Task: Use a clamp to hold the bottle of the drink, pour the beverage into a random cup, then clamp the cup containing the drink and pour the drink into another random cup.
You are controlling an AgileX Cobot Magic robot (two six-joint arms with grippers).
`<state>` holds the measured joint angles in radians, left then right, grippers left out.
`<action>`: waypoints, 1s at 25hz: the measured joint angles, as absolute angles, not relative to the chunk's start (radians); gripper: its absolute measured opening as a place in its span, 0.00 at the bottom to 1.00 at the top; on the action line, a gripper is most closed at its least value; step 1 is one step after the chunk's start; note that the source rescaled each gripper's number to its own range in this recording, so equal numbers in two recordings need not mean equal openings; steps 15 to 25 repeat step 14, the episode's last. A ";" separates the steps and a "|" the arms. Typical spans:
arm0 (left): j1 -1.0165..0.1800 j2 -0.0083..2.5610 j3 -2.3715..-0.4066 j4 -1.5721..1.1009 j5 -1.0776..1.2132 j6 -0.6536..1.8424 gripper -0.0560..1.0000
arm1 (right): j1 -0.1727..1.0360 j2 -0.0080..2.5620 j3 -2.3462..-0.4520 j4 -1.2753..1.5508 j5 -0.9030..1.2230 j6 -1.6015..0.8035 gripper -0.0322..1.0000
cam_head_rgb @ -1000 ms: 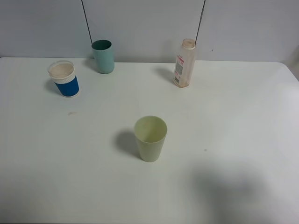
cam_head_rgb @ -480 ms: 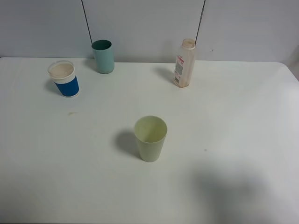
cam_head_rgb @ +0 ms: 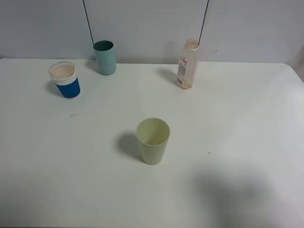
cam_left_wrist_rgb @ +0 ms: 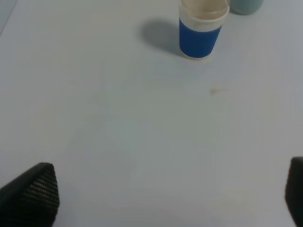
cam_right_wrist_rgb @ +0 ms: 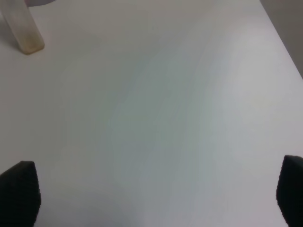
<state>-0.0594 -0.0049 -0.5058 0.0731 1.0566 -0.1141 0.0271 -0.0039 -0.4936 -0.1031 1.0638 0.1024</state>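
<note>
White matte table [cam_head_rgb: 228,118], smooth, faint smudge near left side. Far left: blue-and-white cup [cam_head_rgb: 66,80], short paper type, glossy blue lower body, white ribbed band up top, pale inside; upright, close to back-left corner. Just right & further back: teal cup [cam_head_rgb: 105,57], plain plastic tumbler, tapered, darker interior, upright by wall. Centre, well fwd: pale green cup [cam_head_rgb: 153,141], smooth plastic, tapered, upright, well apart from rest. Right of centre at back: bottle [cam_head_rgb: 187,64], clear plastic, square-shouldered, white/pink label, peach neck rim, upright, no cap seen. Contents too unclear to call.

Left gripper [cam_left_wrist_rgb: 170,198]: dark ribbed fingertips [cam_left_wrist_rgb: 35,194] spread wide, nothing between, above bare table short of blue-and-white cup. Right gripper [cam_right_wrist_rgb: 156,194]: black tips far apart, released, bottle well off.
</note>
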 joint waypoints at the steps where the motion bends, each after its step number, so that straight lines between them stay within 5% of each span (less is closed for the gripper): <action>1: -0.059 -0.005 -0.506 0.073 1.057 -0.114 0.92 | 0.027 -0.004 -0.494 -0.103 1.064 0.102 1.00; 25: -0.059 -0.005 -0.506 0.070 1.057 -0.113 0.92 | 0.027 -0.004 -0.494 -0.103 1.064 0.102 1.00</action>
